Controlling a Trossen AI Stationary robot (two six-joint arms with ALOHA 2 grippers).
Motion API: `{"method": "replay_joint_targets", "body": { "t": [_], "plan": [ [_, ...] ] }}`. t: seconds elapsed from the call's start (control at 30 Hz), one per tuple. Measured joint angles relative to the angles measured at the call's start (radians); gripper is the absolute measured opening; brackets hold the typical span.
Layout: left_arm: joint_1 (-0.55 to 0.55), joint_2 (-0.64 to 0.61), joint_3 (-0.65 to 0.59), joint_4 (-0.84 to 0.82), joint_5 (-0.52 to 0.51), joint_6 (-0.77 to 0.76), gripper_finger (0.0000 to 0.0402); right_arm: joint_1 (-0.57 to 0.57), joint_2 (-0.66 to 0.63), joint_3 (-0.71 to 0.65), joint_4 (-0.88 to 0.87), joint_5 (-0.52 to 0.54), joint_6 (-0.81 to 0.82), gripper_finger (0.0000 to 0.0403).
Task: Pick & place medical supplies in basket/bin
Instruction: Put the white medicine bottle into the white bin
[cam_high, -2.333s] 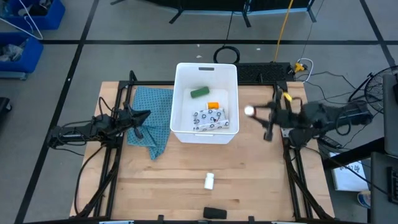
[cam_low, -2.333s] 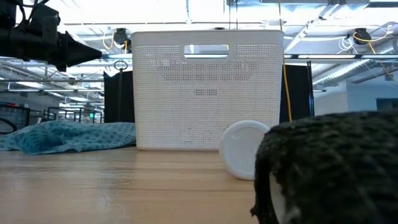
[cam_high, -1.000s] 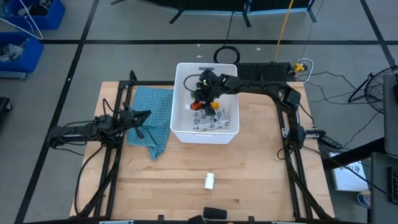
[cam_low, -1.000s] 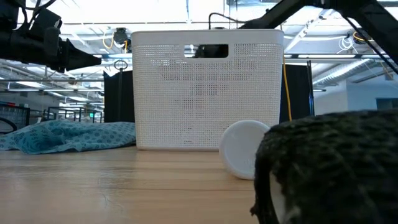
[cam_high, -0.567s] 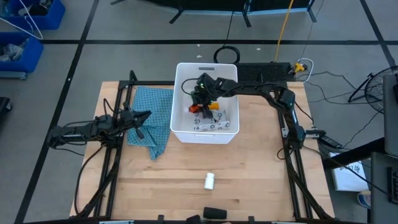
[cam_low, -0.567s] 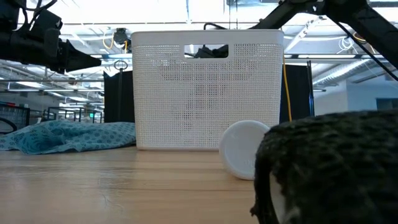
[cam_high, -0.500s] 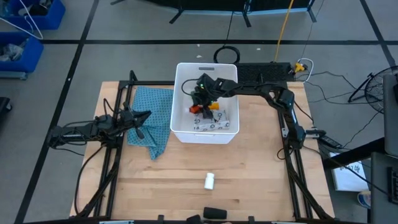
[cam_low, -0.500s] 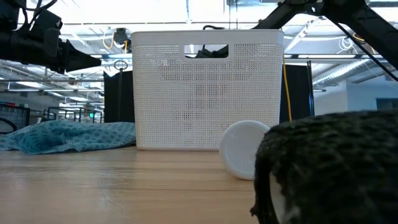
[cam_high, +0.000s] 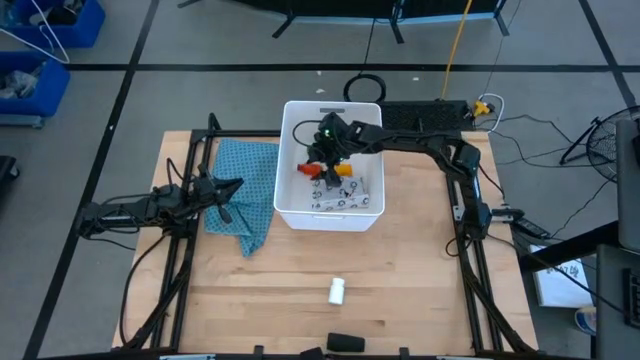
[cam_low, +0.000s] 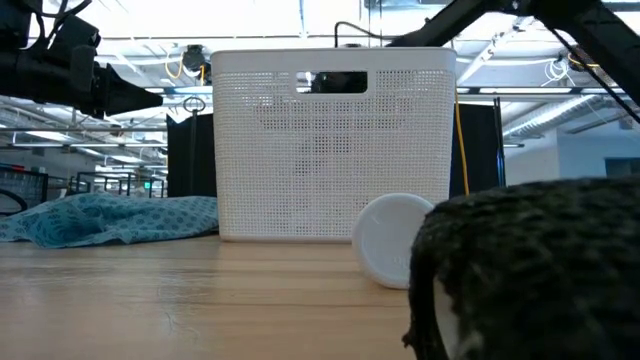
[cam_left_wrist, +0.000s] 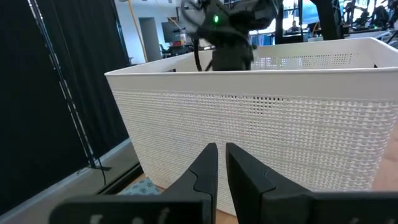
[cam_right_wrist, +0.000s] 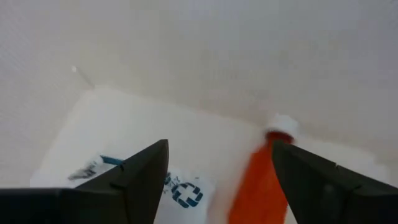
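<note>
My right gripper (cam_high: 322, 160) hangs open inside the white bin (cam_high: 283, 165), fingers pointing down. In the right wrist view an orange-red bottle (cam_right_wrist: 256, 180) with a white cap shows blurred below the open gripper (cam_right_wrist: 217, 165), beside the white speckled pouch (cam_right_wrist: 115, 134). From above, the bottle (cam_high: 306, 170) lies near the bin's left wall, and another orange item (cam_high: 344, 170) and the pouch (cam_high: 340, 193) lie beside it. The green block is hidden under the arm. My left gripper (cam_high: 238, 184) waits shut above the teal cloth (cam_high: 245, 195).
A small white bottle (cam_high: 337, 291) lies on its side on the bare wood near the table's front, and the black oblong (cam_high: 345, 343) lies at the near edge, filling the low view's right corner (cam_low: 530, 270). Blue crates (cam_high: 40, 40) stand on the floor beyond the far left.
My right gripper has moved from the right of the bin down into it. The orange-red bottle beneath it has been brought into the bin. The left arm has kept still.
</note>
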Motion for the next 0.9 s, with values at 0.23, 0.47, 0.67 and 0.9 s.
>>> {"method": "replay_joint_targets", "body": {
  "t": [0.23, 0.47, 0.67, 0.9],
  "plan": [
    [0.000, 0.000, 0.000, -0.010, 0.000, 0.000, 0.0037, 0.001, -0.273, -0.008, -0.042, -0.089, 0.025, 0.0254],
    [0.000, 0.000, 0.000, -0.031, 0.000, -0.017, 0.0037, 0.017, -0.662, -0.133, 0.018, -0.189, 0.076, 0.0129],
    [0.000, 0.000, 0.000, -0.032, 0.000, -0.046, 0.0037, 0.036, -0.982, -0.413, 0.125, -0.217, 0.134, 0.0012],
    [0.000, 0.000, 0.000, -0.030, -0.001, -0.040, 0.0037, 0.037, -1.282, -0.931, 0.458, -0.263, 0.327, 0.0002]
  ]
}}
